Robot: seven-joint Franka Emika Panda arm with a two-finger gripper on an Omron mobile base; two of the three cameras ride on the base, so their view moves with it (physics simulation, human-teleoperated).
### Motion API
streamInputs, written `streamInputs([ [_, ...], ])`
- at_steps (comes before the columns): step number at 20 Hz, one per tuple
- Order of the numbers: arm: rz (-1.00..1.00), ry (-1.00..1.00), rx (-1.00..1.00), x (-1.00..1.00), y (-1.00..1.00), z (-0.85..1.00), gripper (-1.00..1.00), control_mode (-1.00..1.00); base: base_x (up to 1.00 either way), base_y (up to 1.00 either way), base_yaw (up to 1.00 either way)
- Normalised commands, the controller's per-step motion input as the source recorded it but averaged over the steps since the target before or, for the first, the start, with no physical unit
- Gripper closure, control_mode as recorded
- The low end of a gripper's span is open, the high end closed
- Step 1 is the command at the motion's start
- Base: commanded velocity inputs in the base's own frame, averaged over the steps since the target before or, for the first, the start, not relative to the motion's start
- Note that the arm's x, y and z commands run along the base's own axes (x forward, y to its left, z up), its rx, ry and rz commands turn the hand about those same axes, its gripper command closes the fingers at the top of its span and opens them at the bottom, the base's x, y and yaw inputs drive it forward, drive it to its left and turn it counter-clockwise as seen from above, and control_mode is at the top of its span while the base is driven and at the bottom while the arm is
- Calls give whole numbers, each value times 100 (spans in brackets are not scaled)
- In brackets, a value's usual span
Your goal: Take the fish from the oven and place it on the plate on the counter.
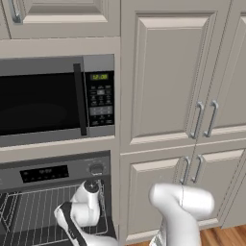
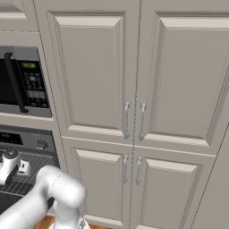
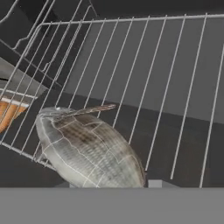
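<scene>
Scaly, silvery fish (image 3: pixel 89 151), oval and pointed, lying on thin wire rack (image 3: pixel 166 78) inside dark oven (image 1: pixel 53 173); bare rack beyond fish. Jaw state: cannot tell.

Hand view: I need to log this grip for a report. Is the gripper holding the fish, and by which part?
Cannot be told. The fish lies on the oven's wire rack, close before the hand; no fingertip contact shows.

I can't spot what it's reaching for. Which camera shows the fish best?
The hand view: the silvery fish lies large and close on the oven's wire rack, scales and fin plain to see. In the left and right base views I can make out the open oven and the arm reaching in, but no fish.
</scene>
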Motion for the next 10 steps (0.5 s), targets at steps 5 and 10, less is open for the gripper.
streamInputs([
  [5,0,-1,-4,-48,-19,92,100,-100,0,0,0],
  [10,0,-5,0,-38,-56,100,100,-100,0,0,0],
])
